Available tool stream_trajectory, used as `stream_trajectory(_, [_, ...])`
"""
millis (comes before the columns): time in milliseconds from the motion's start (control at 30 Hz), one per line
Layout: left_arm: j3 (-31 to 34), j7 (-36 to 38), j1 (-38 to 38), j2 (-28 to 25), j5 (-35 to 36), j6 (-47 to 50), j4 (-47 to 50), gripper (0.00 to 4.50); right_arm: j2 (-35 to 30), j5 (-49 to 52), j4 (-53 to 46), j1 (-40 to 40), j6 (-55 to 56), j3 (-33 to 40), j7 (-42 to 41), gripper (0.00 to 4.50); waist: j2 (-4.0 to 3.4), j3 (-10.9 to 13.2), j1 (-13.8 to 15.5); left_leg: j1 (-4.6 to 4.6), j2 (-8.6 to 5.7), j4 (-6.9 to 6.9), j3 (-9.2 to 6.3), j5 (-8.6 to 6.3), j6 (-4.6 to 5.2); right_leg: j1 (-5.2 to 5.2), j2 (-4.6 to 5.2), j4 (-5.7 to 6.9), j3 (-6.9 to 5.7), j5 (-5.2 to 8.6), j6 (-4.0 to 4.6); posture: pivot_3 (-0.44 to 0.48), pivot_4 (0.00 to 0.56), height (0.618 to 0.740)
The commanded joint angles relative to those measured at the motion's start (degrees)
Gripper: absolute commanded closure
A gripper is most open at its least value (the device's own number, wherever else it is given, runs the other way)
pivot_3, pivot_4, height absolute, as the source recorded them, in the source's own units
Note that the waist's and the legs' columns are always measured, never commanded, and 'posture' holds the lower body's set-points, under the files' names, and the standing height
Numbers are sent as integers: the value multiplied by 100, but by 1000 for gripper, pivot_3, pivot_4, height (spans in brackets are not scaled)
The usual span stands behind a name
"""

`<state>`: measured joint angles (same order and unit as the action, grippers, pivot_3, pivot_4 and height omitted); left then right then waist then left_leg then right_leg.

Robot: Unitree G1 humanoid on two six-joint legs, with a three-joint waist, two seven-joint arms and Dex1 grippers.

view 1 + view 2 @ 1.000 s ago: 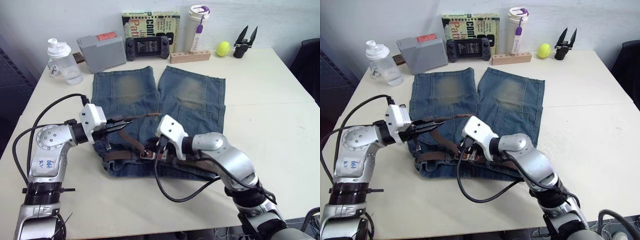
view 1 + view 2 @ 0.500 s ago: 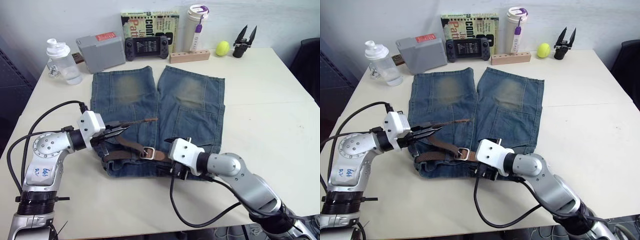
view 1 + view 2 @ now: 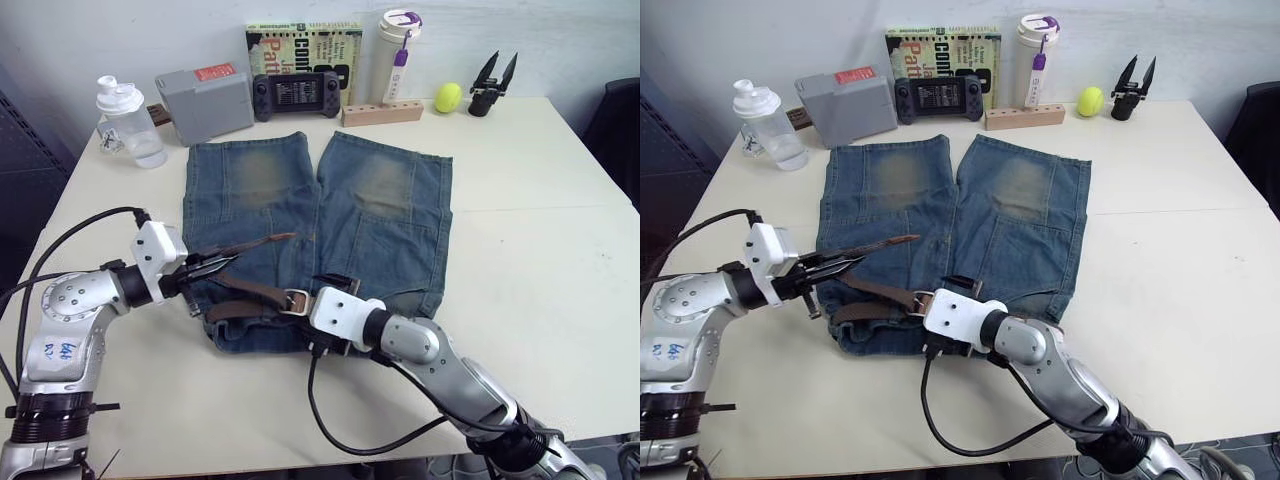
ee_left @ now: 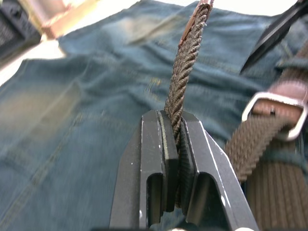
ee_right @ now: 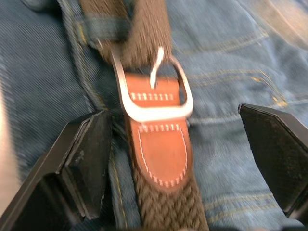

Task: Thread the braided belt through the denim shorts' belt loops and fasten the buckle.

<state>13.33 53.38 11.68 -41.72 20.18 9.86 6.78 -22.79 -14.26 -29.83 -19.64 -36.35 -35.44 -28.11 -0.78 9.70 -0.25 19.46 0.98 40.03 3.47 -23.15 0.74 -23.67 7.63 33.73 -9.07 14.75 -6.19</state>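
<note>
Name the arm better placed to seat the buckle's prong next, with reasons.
Right, likely: the right gripper hangs open straddling the buckle, while the left gripper is shut on the braided belt tail, keeping it taut.

Only partial lettering reads on the book (image 3: 303, 40) standing against the wall: "Com" and "Pat".

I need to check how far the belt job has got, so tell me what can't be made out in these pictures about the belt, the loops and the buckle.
- Belt loops: in the head views, too small to count which ones the braided belt passes through; the right arm covers the waistband's right part.
- Buckle: right wrist view shows the prong clearly, but whether it sits in the weave is unclear.
- Belt's free end, clamped in the left gripper: left wrist view's top edge cuts off its tip.
</note>
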Motion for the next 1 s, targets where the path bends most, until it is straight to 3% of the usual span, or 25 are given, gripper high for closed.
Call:
stream_trajectory(33, [204,25,-84,-182,168,94,286,4500,244,-407,-207,157,-259,69,395,59,0,0,5,0,1,0,0,0,0,1,-1,0,-1,0,0,0,150,726])
stream_trajectory(300, [87,95,48,-298,252,281,284,4500,382,-907,-469,455,-712,23,604,59,0,0,7,-1,0,1,1,0,-1,1,-1,1,2,1,1,0,150,726])
stream_trajectory(400, [21,122,97,-304,241,307,246,4500,414,-1099,-610,529,-851,15,681,832,0,0,14,0,0,1,0,0,-1,1,-1,1,2,1,1,0,150,726])
stream_trajectory(433, [11,133,102,-306,236,310,234,4500,430,-1147,-642,540,-878,10,698,832,0,0,13,0,-1,1,0,0,-1,1,-1,1,2,1,1,0,150,726])
stream_trajectory(467, [-19,136,111,-297,220,315,231,4500,434,-1205,-686,554,-854,-1,723,1533,0,0,11,0,-1,1,1,0,-1,1,-1,1,3,1,1,0,150,726])
stream_trajectory(500, [-41,145,118,-292,213,316,237,4500,436,-1259,-719,565,-836,-20,738,1716,0,0,5,0,-1,1,2,0,-1,1,0,1,3,1,1,0,150,726])
stream_trajectory(633, [-124,145,188,-286,191,320,253,4500,469,-1419,-774,606,-793,-53,766,3359,-1,0,4,0,0,0,2,0,-2,0,-3,1,2,1,2,0,150,726])
stream_trajectory(667, [-134,143,204,-287,187,319,252,4500,474,-1439,-777,611,-794,-52,767,3359,0,0,4,0,0,0,1,0,-2,0,-3,1,2,1,2,0,150,726])
stream_trajectory(733, [-189,164,239,-321,121,276,242,4500,478,-1486,-778,602,-773,-46,761,4305,0,0,7,0,-1,0,2,0,-2,0,-3,1,2,2,2,0,150,726])
stream_trajectory(1000, [-518,485,379,-620,-401,-325,161,4500,464,-1631,-753,480,-611,-22,688,4337,0,1,4,0,0,0,3,0,-2,0,-5,1,2,2,2,0,150,726])
